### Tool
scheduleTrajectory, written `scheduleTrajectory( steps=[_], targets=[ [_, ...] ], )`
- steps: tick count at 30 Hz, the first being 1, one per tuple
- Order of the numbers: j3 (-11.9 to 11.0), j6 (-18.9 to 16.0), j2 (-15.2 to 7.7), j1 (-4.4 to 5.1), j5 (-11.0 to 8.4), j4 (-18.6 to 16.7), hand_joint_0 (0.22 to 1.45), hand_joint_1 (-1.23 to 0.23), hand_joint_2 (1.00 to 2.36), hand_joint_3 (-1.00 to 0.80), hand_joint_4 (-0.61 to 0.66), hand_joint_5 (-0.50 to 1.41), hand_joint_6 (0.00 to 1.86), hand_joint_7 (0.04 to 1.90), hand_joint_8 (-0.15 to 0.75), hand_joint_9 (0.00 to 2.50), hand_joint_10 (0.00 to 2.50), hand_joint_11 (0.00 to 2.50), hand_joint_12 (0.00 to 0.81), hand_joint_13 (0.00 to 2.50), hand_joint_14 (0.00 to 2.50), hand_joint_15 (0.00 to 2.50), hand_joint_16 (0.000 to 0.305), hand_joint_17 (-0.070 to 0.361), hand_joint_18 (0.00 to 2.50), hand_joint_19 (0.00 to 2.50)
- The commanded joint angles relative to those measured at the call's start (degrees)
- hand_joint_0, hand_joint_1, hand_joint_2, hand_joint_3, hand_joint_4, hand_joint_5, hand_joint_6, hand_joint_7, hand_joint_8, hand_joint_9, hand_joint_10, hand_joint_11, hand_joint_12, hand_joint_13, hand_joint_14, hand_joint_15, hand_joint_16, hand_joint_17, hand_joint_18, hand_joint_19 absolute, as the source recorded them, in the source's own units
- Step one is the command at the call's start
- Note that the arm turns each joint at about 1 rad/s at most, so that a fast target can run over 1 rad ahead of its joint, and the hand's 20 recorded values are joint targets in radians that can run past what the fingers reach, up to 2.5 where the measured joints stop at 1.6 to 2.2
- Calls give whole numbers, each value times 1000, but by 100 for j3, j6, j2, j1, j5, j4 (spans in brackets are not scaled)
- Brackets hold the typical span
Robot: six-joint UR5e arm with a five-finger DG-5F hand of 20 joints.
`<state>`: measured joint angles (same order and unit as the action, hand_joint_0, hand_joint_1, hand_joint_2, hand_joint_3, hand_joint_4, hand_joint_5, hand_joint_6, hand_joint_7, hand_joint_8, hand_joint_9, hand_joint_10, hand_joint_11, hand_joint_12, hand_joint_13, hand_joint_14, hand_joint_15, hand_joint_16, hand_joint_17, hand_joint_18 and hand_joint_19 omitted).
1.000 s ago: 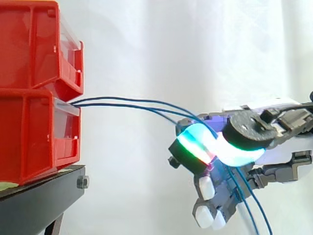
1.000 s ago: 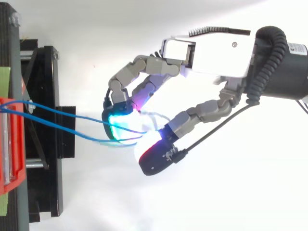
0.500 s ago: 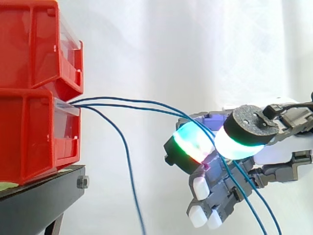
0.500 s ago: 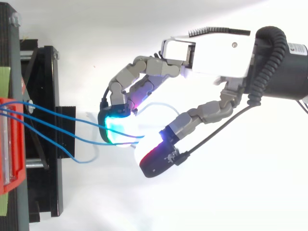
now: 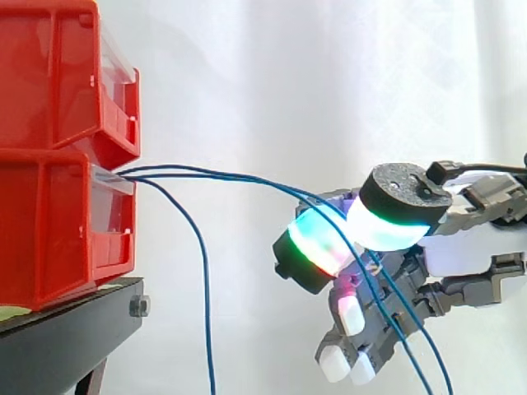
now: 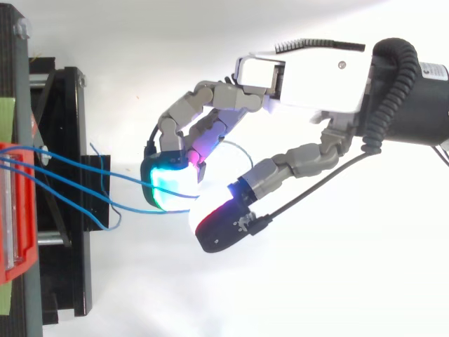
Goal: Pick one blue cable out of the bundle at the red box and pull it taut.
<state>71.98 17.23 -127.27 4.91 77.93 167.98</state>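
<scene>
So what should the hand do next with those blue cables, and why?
Two blue cables run, slightly slack, from the lower red box into the hand, between its thumb and curled fingers. A third cable hangs loose. The task wants just one, so my guess is to ease the pinch until one drops, then pull away from the box.

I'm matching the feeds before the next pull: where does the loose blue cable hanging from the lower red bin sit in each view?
Side view: the loose blue cable leaves the lower red bin and drops to the bottom edge, left of the hand.
Top view: it runs from the bin and curls over the black stand, short of the hand.
Shared landmark: the bin front where the cables emerge.
</scene>
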Motion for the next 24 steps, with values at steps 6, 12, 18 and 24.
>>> scheduleTrajectory(
  steps=[6,12,18,24],
  targets=[
    [0,0,0,1,-6,-2,575,-663,1000,-500,-176,-122,814,1010,176,1047,14,605,351,779,13,402,41,92,605,398],
    [0,9,0,-8,-6,7,596,-712,1000,-498,-149,-120,829,1028,180,1074,15,615,347,799,13,406,40,91,625,408],
    [0,62,0,1,-6,7,525,-631,1000,-500,-110,-115,827,969,180,1073,12,618,366,796,13,406,44,98,633,408],
    [0,70,0,1,3,7,499,-535,1000,-500,-78,-96,783,949,182,1083,11,597,375,799,13,413,46,104,629,410]
  ],
)
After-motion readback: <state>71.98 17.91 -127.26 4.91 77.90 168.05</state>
